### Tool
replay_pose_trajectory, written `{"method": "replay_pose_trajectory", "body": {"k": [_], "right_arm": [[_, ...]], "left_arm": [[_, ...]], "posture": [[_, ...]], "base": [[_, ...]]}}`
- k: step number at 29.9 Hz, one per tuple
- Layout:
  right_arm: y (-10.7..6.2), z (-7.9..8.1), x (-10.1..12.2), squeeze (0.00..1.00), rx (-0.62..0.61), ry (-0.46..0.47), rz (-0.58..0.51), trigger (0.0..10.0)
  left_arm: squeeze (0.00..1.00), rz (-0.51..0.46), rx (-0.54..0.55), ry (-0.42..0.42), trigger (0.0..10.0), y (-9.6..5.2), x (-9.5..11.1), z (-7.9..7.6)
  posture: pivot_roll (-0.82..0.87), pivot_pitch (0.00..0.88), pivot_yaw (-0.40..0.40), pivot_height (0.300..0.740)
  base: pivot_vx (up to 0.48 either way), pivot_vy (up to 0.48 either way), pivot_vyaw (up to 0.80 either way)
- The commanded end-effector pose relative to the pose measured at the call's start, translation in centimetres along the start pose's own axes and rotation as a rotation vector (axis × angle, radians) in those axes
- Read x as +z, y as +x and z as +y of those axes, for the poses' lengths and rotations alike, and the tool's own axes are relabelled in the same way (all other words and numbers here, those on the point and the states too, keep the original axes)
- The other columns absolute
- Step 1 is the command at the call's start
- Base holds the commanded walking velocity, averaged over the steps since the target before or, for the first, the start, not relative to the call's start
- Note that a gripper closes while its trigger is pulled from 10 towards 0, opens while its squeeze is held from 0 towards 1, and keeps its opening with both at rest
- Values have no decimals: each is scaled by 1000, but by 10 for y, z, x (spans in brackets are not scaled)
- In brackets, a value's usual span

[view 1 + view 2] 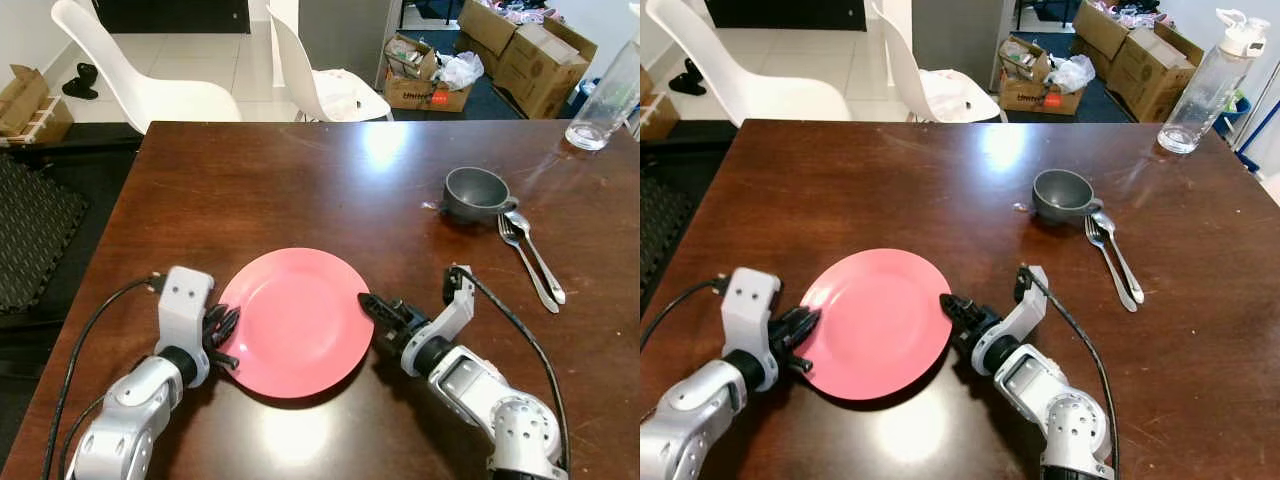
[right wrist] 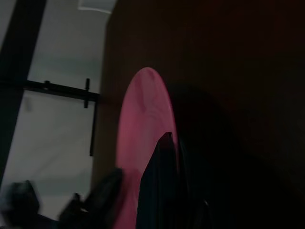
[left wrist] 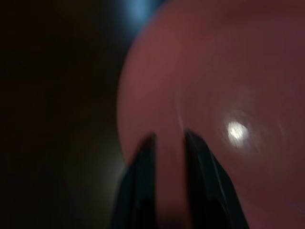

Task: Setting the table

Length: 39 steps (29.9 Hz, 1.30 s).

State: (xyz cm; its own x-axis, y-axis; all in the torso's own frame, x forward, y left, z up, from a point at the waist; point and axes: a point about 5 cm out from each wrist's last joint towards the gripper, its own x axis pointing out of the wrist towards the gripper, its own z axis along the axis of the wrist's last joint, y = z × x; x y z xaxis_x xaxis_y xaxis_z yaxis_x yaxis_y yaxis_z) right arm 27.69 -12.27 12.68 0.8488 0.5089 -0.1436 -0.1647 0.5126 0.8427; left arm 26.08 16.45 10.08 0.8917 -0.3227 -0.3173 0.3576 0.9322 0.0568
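Our left gripper (image 1: 222,330) is over the pink plate's (image 1: 295,320) left rim. Our right gripper (image 1: 375,310) touches its right rim; we cannot tell its grip.

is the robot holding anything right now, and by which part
Perhaps the pink plate, by the right gripper at its right rim; the left gripper isn't holding it.
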Motion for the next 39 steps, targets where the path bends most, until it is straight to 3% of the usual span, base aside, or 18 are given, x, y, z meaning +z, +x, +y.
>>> {"method": "replay_pose_trajectory", "body": {"k": [1,3,9,10,11,15,21,22,23,24,35,36,37,38,39], "right_arm": [[-2,-2,0,0,-25,2,3,10000],[-1,0,2,0,-22,-29,-3,10000],[3,3,8,0,-42,-124,-17,10000],[3,4,8,761,-36,-123,-16,10000],[3,4,7,1000,-31,-122,-15,10000],[3,7,5,1000,-14,-104,-6,10000],[6,1,-10,1000,55,130,42,10000],[7,-2,-16,757,55,140,62,10000],[8,-4,-20,757,53,143,77,10000],[8,-6,-26,0,52,149,97,10000],[11,-13,-47,0,35,187,183,10000],[11,-14,-48,0,36,189,188,7412],[12,-14,-48,0,45,196,193,1373],[12,-14,-48,0,45,196,193,1373],[12,-14,-47,0,56,190,194,0]], "left_arm": [[0,184,-7,2,10000,-2,-37,-5],[0,230,-62,8,10000,-2,-45,-12],[0,207,-70,11,10000,4,-43,-16],[0,205,-67,16,10000,4,-42,-15],[0,202,-65,21,10000,4,-42,-15],[0,197,-62,27,10000,5,-41,-14],[0,189,-55,22,10000,4,-40,-12],[0,184,-55,19,10000,4,-39,-12],[0,179,-55,16,10000,4,-38,-12],[0,172,-54,13,10000,4,-37,-12],[0,157,-46,8,10000,2,-34,-11],[0,157,-45,8,10000,2,-34,-11],[0,156,-44,7,10000,2,-34,-11],[0,156,-44,7,10000,2,-34,-11],[0,155,-44,6,10000,2,-34,-11]], "posture": [[-61,77,53,740],[-66,79,53,740],[-67,82,55,740],[-67,82,55,740],[-67,83,55,740],[-65,84,56,740],[-59,87,58,740],[-55,88,57,740],[-54,88,57,740],[-50,88,56,740],[-40,88,50,740],[-40,88,50,740],[-40,88,49,740],[-40,88,49,740],[-41,88,48,740]], "base": [[0,0,0],[0,0,0],[0,0,0],[0,0,0],[0,0,0],[0,0,0],[0,0,0],[0,0,0],[0,0,0],[0,0,0],[0,0,0],[0,0,0],[0,0,0],[0,0,0],[0,0,0]]}}
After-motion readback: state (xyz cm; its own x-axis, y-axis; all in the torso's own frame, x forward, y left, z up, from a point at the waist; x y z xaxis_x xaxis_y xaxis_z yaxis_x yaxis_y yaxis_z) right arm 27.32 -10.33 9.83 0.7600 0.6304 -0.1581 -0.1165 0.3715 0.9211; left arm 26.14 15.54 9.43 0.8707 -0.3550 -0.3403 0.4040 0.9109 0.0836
